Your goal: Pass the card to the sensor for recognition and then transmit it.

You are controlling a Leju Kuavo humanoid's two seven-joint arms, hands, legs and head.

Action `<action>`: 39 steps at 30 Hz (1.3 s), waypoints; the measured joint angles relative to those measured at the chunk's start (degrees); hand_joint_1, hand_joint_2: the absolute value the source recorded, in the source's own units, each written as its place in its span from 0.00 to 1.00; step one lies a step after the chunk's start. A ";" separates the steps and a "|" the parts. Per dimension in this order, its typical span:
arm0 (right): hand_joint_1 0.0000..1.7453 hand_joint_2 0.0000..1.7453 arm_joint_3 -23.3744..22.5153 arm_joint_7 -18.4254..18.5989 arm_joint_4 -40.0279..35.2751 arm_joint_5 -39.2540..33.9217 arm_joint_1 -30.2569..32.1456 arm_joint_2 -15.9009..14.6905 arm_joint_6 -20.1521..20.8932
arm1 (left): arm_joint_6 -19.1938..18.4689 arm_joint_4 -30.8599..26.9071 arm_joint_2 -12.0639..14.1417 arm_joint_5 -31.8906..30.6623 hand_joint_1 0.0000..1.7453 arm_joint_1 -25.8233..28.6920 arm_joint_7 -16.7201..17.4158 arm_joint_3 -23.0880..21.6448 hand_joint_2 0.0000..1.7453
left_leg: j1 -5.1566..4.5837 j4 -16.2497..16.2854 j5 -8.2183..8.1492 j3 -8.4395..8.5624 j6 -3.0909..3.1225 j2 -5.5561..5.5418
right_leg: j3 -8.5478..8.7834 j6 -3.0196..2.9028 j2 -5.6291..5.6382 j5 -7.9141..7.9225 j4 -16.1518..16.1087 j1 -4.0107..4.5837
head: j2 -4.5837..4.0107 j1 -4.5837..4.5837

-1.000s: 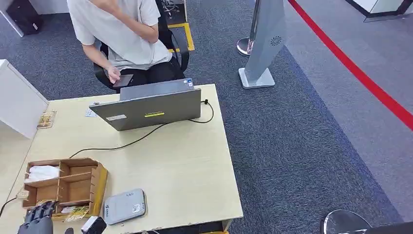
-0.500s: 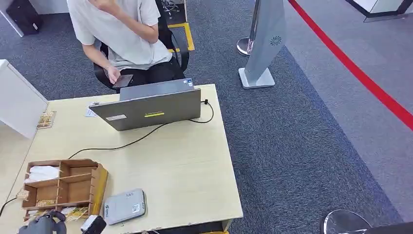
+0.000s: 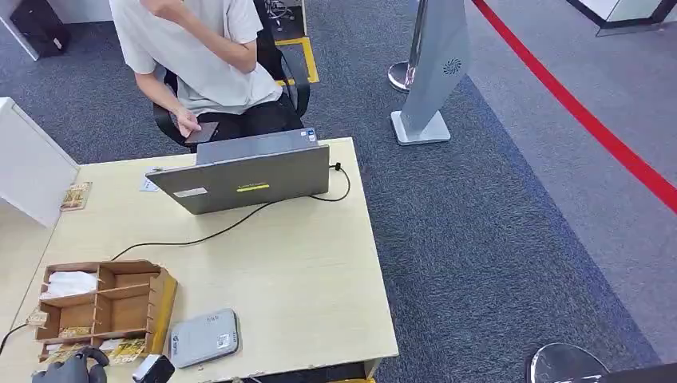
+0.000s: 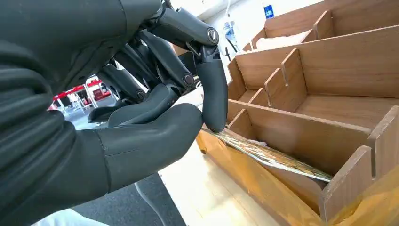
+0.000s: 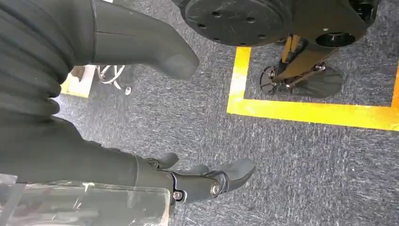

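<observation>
My left hand is at the table's near left corner, against the front of the wooden organizer. In the left wrist view the left hand pinches the edge of a thin printed card between thumb and a fingertip. The card lies tilted in the organizer's front compartment. The grey-white card sensor lies flat just right of the organizer. My right hand hangs over the carpet, fingers apart and holding nothing.
A grey laptop stands at the table's far side, its black cable running across the top. A person sits behind it holding a phone. A white partition stands at the left. A grey pillar stands on the carpet.
My left hand has dropped toward the table's near edge and its fingers went from spread to curled at the organizer's front. Nothing else on the table moved.
</observation>
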 joint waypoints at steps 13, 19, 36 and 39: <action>0.00 1.00 0.52 0.48 -0.31 -0.61 0.31 0.00 -0.02 | 0.68 0.00 0.00 0.96 1.00 0.33 -0.04 0.02 1.00 | 0.00 0.00 0.00 0.00 0.00 0.00 | 0.00 0.00 0.00 0.00 0.00 0.00 | 0.00 0.00; 0.00 1.00 0.57 0.48 -0.33 -0.72 0.35 0.00 -0.02 | 1.09 0.00 0.00 1.05 1.00 0.24 -0.07 0.00 1.00 | 0.00 0.00 0.00 0.01 0.00 0.00 | 0.00 0.00 0.00 0.00 0.00 0.00 | 0.00 0.00; 0.00 1.00 0.57 0.07 -0.31 -0.70 0.46 0.00 -0.02 | 1.99 -0.04 0.00 2.91 0.00 0.11 -1.88 0.02 1.00 | 0.00 0.00 0.00 0.01 0.00 0.00 | 0.00 0.00 0.00 0.00 0.00 0.00 | 0.00 0.00; 0.00 1.00 0.57 0.04 -0.31 -0.70 0.46 0.00 0.00 | 2.12 -0.04 0.00 2.97 0.00 0.07 -1.90 0.02 1.00 | 0.00 0.00 0.00 0.01 0.00 0.00 | 0.00 0.00 0.00 0.00 0.00 0.00 | 0.00 0.00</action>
